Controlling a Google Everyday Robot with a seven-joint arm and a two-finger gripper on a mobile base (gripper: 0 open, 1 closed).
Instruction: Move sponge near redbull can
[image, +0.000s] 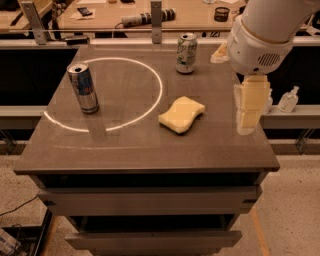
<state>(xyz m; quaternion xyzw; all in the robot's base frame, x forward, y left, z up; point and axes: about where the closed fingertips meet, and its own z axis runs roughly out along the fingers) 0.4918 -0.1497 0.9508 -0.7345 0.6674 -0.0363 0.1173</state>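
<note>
The pale yellow sponge (182, 115) lies flat on the dark table (150, 155), right of its middle. The redbull can (83, 87), blue and silver, stands upright at the left, on a bright ring of light. My gripper (240, 95) hangs from the white arm at the upper right, above the table's right edge. It is to the right of the sponge and above it, not touching it. Its cream padded fingers (252, 102) stand apart and hold nothing.
A white and green can (186, 53) stands upright at the back, behind the sponge. A small clear bottle (289, 100) stands off the table's right side. A cluttered bench (150, 15) runs behind the table. Open drawers sit below the tabletop.
</note>
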